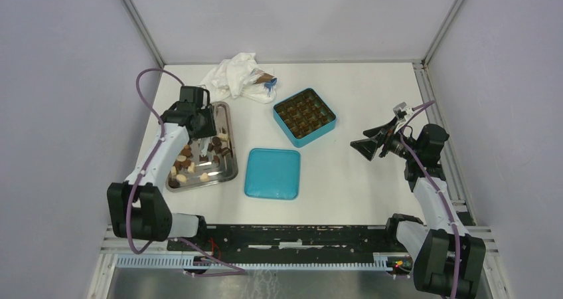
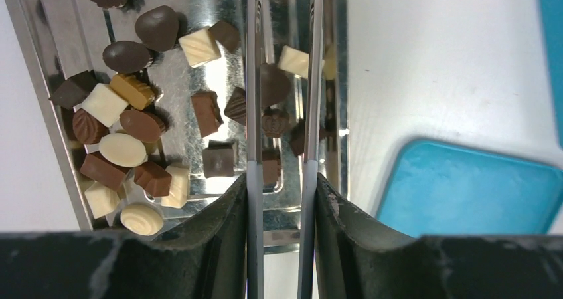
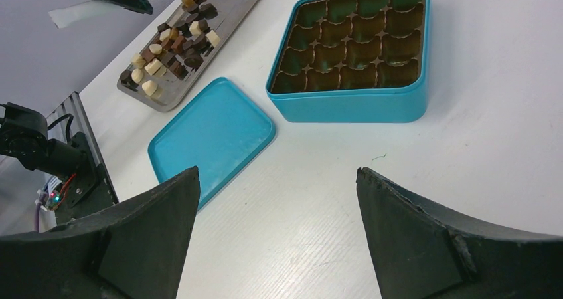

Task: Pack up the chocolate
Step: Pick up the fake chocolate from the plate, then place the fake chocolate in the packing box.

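Chocolates [image 2: 123, 149], glossy moulded brown and cream: we cannot tell whether the narrowed left gripper [image 2: 282, 113] grips one; right gripper [image 3: 277, 174] gapes.

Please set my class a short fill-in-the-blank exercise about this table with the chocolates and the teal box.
1. The chocolates lie on a metal ____.
2. The compartments of the teal box are all ____.
3. The lid lies flat on the ____.
4. The right gripper has its jaws ____.
Missing words: tray, empty, table, open.
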`<act>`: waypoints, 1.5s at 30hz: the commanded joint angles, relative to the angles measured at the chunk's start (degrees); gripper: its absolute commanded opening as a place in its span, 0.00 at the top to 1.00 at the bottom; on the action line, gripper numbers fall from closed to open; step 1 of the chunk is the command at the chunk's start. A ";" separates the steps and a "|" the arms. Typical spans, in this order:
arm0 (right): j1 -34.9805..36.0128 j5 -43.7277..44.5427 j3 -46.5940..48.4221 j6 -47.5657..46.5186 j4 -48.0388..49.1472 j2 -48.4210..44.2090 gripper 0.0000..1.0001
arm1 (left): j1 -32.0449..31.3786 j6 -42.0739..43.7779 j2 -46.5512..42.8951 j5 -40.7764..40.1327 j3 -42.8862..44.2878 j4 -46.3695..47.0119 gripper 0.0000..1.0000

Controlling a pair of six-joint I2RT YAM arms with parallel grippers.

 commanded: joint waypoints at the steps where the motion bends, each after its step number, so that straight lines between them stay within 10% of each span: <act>1: -0.16 -0.45 2.17 -1.45 1.17 -0.19 0.07 | 0.13 -0.52 -7.58 7.30 -1.46 2.82 0.98; 10: -0.25 -0.25 2.17 -2.43 0.93 -0.42 0.07 | -5.08 -7.56 -14.50 20.97 -3.25 8.26 0.98; 18: -0.65 0.17 2.34 -3.63 0.12 -0.71 0.08 | -20.80 -14.62 -11.92 16.09 -2.49 15.73 0.98; 45: -0.85 -0.21 2.83 -3.67 -0.55 -0.69 0.08 | -34.92 -8.35 27.47 -1.32 30.25 15.19 0.98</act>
